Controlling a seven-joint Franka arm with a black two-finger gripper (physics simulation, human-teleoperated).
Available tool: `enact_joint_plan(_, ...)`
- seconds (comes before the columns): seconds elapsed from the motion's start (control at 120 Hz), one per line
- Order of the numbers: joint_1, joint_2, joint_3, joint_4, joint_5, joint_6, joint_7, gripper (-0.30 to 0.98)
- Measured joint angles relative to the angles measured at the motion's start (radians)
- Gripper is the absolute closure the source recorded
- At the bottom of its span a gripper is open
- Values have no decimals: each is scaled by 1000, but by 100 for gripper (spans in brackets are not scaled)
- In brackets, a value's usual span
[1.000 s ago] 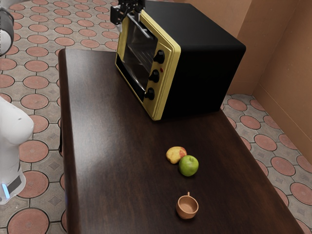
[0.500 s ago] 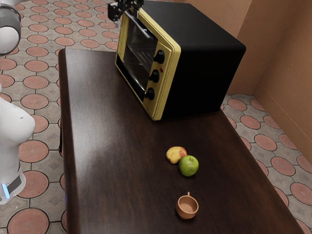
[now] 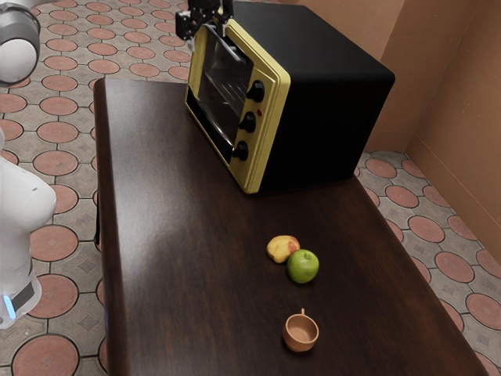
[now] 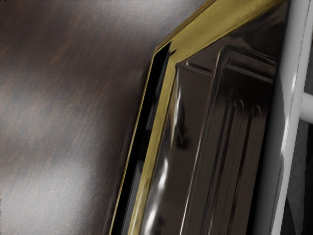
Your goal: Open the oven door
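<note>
Exterior view: the black two-finger tool (image 3: 207, 27) was at the oven's upper front, next to the end of the long silvery bar handle (image 3: 228, 45) farther from the knobs. Could not tell whether the tool was spread or pressed together, or if it had the handle. The boxy oven with black casing and yellow front frame (image 3: 337, 94) sat at the far end of the dark brown wooden surface (image 3: 172, 235). Its dark glass oven door (image 3: 221, 88) looked shut, flush in the frame; three round black knobs (image 3: 248, 121) ran down beside it. Nearer the camera, a yellow-and-red fruit (image 3: 279, 248) lay touching or just beside a round green apple (image 3: 303, 268); nearer still stood an upright tan cup with a small handle (image 3: 300, 334). White arm parts (image 3: 22, 200) showed at the exterior view's left.

Wrist view: close look at the door glass, ribbed shapes behind it, yellow frame along its edge. The handle crossed in front of the glass on a short post, and the brown surface lay beyond the frame.
</note>
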Motion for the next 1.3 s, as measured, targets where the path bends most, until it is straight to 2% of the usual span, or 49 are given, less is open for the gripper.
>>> enact_joint_plan(0.575, -4, -91, 24, -131, -14, 23, 31, 0)
enact_joint_plan(0.875, -6, -198, 59, -248, -41, 42, 37, 0)
enact_joint_plan(1.3, -14, -355, 156, -427, -64, 64, 43, 0)
